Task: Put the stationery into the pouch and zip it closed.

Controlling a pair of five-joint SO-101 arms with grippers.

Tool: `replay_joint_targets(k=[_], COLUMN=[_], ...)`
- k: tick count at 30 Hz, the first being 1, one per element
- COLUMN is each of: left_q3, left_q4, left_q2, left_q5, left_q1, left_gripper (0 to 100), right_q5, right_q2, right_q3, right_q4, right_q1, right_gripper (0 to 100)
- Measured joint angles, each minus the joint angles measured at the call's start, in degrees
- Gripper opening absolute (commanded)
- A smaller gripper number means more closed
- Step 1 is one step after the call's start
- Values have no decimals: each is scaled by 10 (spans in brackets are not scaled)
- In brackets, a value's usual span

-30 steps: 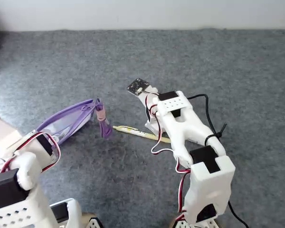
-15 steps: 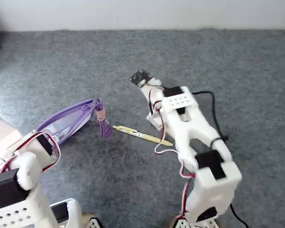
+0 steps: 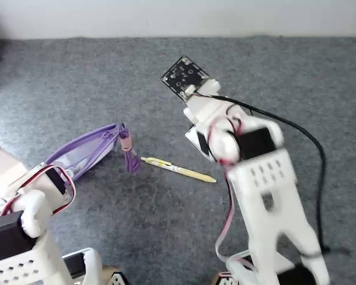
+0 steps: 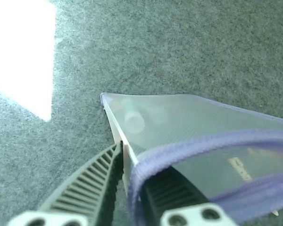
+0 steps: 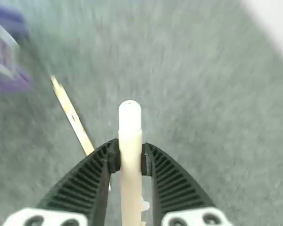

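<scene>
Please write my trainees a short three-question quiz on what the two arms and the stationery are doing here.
1. True or false: the left pincer grips the edge of the translucent purple-trimmed zip pouch.
2. Where is the slim yellow pen? A: inside the pouch. B: on the grey felt mat, outside the pouch. C: in the left pincer.
3. Which pincer is holding the cream cylindrical stick?

Key: 1 true; 2 B; 3 the right pincer.
</scene>
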Motion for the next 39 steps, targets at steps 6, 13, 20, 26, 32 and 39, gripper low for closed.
replay_joint_targets(k=[6, 13, 20, 26, 32, 39], left_q3=[0, 0, 0, 0, 0, 0], left_q4=[0, 0, 0, 0, 0, 0], left_q2=[0, 0, 0, 0, 0, 0], left_q5=[0, 0, 0, 0, 0, 0], left_q1=[0, 0, 0, 0, 0, 0], left_gripper=[13, 13, 13, 13, 13, 13], right_q5=[-135, -254, -288, -287, -238, -231], right_q2=[-113, -178, -183, -180, -144, -94], right_q3=[0, 0, 11, 106, 159, 185], right_q4=[0, -109, -281, -462, -627, -676], right_q1=[-87, -183, -274, -316, -349, -351], right_gripper=[8, 8, 8, 8, 8, 8])
